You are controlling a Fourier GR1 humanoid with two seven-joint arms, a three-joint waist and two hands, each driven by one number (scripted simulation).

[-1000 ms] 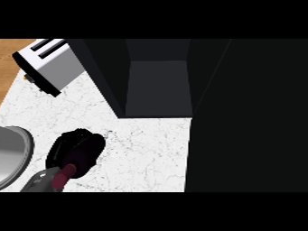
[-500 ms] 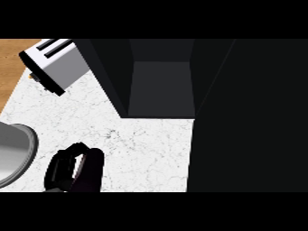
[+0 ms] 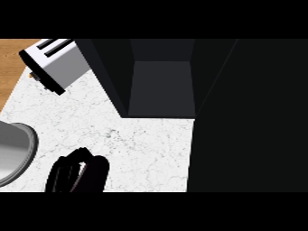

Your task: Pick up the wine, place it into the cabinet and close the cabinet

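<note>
My left hand (image 3: pixel 76 173) shows at the lower left of the white counter, close to the picture's lower edge. Its black fingers are curled round a dark thing that I take for the wine; the hand hides nearly all of the bottle. The cabinet (image 3: pixel 161 85) stands open at the top middle. Its inside is dark and shows nothing in it. The hand is well below and to the left of that opening. The right hand does not show.
A silver toaster (image 3: pixel 55 65) stands at the upper left by the wooden floor's edge. A large grey pot (image 3: pixel 3 151) sits at the left edge, right beside the hand. A big dark panel (image 3: pixel 256 117) fills the right side.
The left hand has moved down and a little right toward the picture's lower edge, and its forearm no longer shows. The view has shifted slightly.
</note>
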